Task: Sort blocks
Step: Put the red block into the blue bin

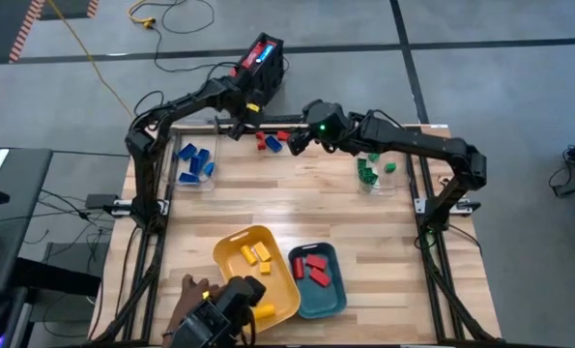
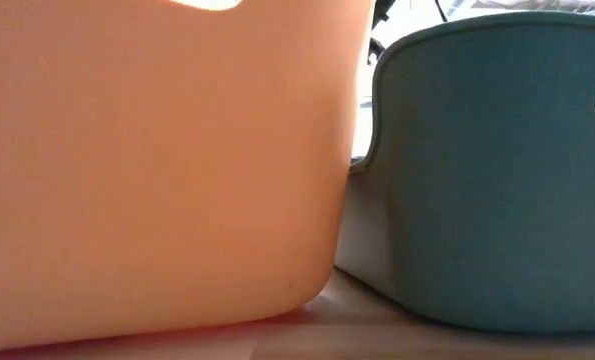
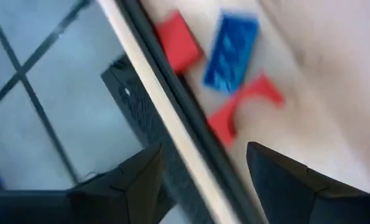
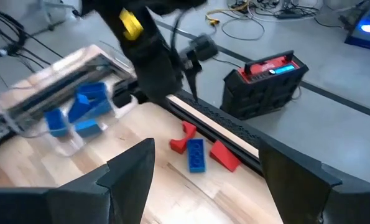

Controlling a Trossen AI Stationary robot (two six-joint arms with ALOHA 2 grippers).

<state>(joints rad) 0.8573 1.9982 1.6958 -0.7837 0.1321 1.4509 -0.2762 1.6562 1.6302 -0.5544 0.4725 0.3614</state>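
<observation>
Both hands up at the far edge of the table [image 1: 297, 208], over a small loose cluster of blocks: two red blocks [image 1: 267, 142] and one blue block [image 4: 196, 154]. Left hand [image 1: 239, 129] just left of the cluster, fingers spread, holding nothing. Right hand [image 1: 297, 143] just right of it, likewise spread and empty. Blue blocks in the clear container [image 1: 194, 164] far left, green ones in the clear container [image 1: 372, 170] far right. Yellow blocks in the yellow tray [image 1: 256, 271], red in the teal tray [image 1: 318, 280], both at the near edge.
</observation>
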